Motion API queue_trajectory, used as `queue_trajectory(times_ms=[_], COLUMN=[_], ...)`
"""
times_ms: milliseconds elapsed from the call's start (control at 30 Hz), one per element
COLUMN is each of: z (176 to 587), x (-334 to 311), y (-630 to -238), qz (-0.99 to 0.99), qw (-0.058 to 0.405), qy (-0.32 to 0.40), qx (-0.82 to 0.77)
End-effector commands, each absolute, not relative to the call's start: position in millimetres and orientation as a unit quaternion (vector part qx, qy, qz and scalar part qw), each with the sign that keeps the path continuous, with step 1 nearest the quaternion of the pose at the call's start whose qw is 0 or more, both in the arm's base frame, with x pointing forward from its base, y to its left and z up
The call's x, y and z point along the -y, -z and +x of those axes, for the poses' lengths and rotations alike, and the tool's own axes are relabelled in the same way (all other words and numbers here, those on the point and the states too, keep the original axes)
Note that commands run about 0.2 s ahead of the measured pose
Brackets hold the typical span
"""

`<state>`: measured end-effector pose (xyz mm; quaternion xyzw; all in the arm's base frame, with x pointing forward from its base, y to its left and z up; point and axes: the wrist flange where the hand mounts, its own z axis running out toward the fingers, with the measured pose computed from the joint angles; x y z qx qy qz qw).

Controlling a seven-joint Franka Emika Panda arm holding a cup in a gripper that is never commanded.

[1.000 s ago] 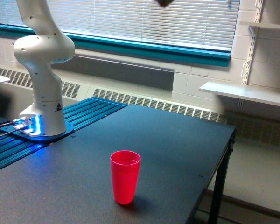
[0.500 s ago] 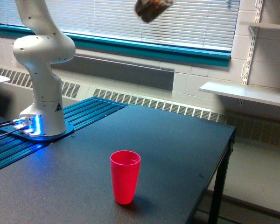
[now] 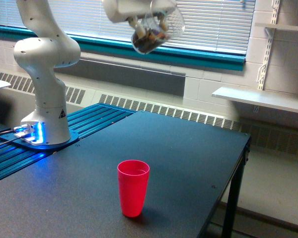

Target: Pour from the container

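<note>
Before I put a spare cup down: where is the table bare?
Bare table all around the red cup, out to both edges. The robot base crowds the exterior view's left. The gripper holds the container high above.

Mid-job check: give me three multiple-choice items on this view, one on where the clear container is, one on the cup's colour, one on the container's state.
1. Where is the container?
A. Standing on the table
B. Held in the air near the top of the view, above and behind the cup
C. On the wall shelf

2. What colour is the cup on the table?
A. Red
B. Blue
C. White

3. What state is the container in?
A. Empty and upright
B. Lying on its side on the table
C. Tilted, with dark contents inside

Answers:
1. B, it hangs at the tool, clear of the table.
2. A, the lone cup is plainly red.
3. C, it leans over and dark pieces show through its clear wall.
</note>
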<state>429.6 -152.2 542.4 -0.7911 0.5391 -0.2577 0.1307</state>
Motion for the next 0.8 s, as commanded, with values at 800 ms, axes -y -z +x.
queue_trajectory(times_ms=[800], z=[413], x=[183], y=[-460], qz=[-0.786], qw=[0.141], qy=[0.187], qx=[-0.571])
